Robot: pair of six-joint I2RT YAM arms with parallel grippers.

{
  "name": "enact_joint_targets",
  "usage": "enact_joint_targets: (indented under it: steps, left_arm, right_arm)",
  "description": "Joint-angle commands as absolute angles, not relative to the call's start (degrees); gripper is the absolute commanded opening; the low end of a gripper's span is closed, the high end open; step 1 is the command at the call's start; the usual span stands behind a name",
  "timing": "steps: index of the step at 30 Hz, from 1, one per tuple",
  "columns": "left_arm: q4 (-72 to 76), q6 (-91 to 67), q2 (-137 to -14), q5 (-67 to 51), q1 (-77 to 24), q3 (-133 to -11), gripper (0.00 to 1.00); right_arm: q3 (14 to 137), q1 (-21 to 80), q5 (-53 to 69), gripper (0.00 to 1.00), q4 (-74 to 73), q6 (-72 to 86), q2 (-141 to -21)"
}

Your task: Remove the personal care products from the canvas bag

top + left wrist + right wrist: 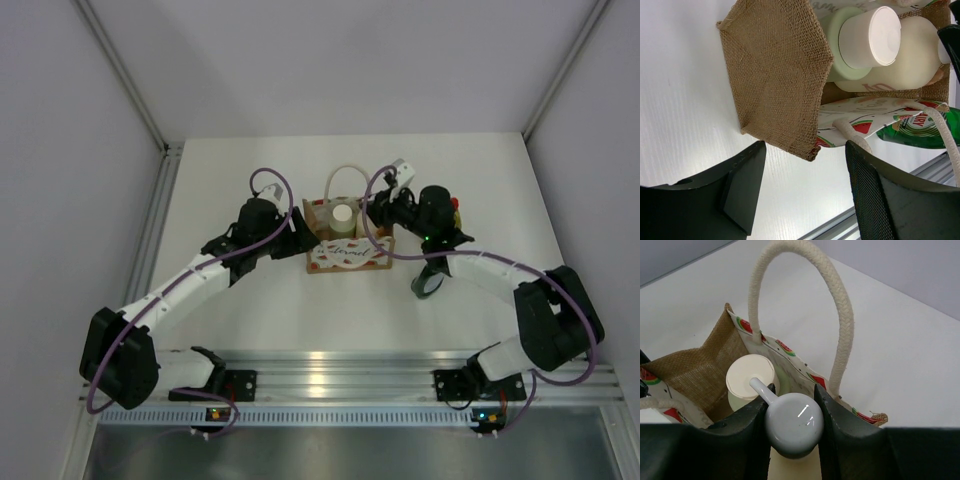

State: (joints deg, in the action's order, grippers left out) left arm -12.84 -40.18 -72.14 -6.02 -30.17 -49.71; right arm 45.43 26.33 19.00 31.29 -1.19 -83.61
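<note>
squarely between the two arms, the canvas bag (345,255) stands upright on the white tabletop (250,170), its mouth open. the right hand (792,400) reaches in at the bag's right side and is clamped on the peach pump bottle (792,422). its dark fingers (752,420) press either side of the glossy, rounded white pump head, and the bottle's body sits inside the bag. just left of it in the bag stands the pale green bottle (751,377) with a flat, matte white cap. the left hand (805,145) is at the bag's left end with its fingers apart. a corner of the coarse woven side panel lies between the tips, and i cannot tell whether they touch it. a thick cream rope handle (840,305) arches over the bag's far side. a dark green bottle (920,127) lies on the tabletop by the bag's near right corner.
</note>
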Motion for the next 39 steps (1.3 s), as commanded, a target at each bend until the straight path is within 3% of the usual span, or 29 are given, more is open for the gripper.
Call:
enact_joint_targets:
  steps: [1,18,29,39]
  left_arm:
    - [-10.11,-40.08,-71.45,-5.19,-30.50,-50.80,0.69]
    - [-10.11,-39.99,-72.25,-5.10,-30.41,-51.15,0.69]
    - [-10.20,-39.99,-72.42,-5.89,-30.41,-50.89,0.69]
    - [-10.20,-39.29,-70.67,-6.06,-30.50,-50.98,0.70]
  right_arm:
    - [51.23,25.84,20.13,0.00,39.56,-0.44,-77.17]
    - [67.39,26.37,11.52,0.00,18.21,-2.11,-70.14]
    - [78.39,25.23,-4.38,0.00,8.01,-3.96,-68.73]
    - [78.06,12.68,-16.70,0.00,7.82,-0.01,-67.85]
